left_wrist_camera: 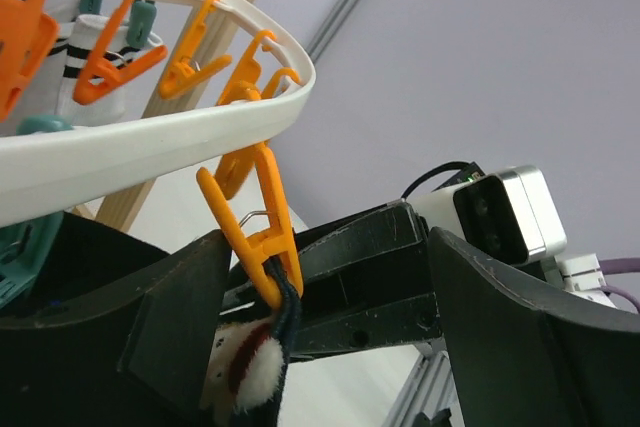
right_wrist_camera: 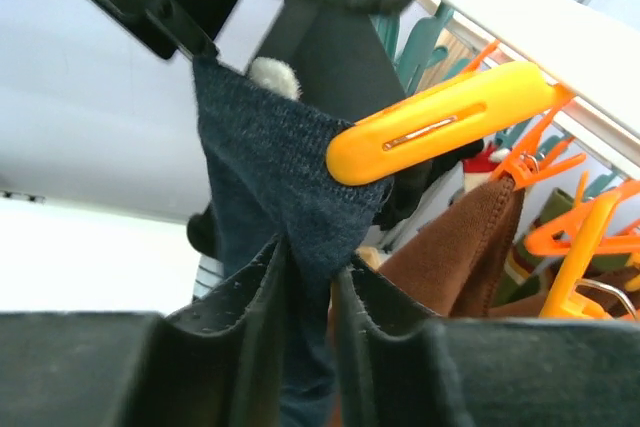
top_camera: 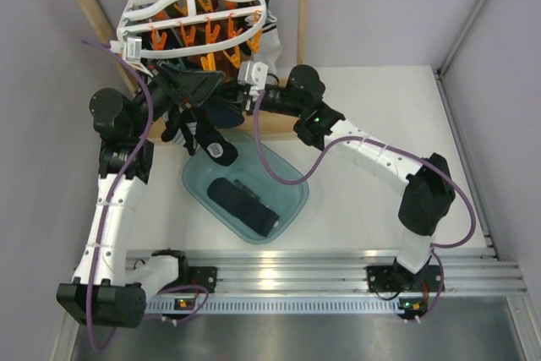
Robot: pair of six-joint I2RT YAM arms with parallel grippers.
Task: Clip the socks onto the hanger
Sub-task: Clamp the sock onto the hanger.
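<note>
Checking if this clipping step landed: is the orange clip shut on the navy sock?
Shut on it. In the right wrist view the orange clip bites the edge of the navy sock; the right hand is opening around that sock.

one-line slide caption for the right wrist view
Right end effector opens around a navy sock at an orange clip under the hanger.

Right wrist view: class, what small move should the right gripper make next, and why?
Probably keep opening the right gripper and let go. It is opening around the navy sock while the orange clip already appears shut on its edge; the left wrist view shows that clip biting dark fabric under the hanger. Release gently, in case the bite is shallow.
</note>
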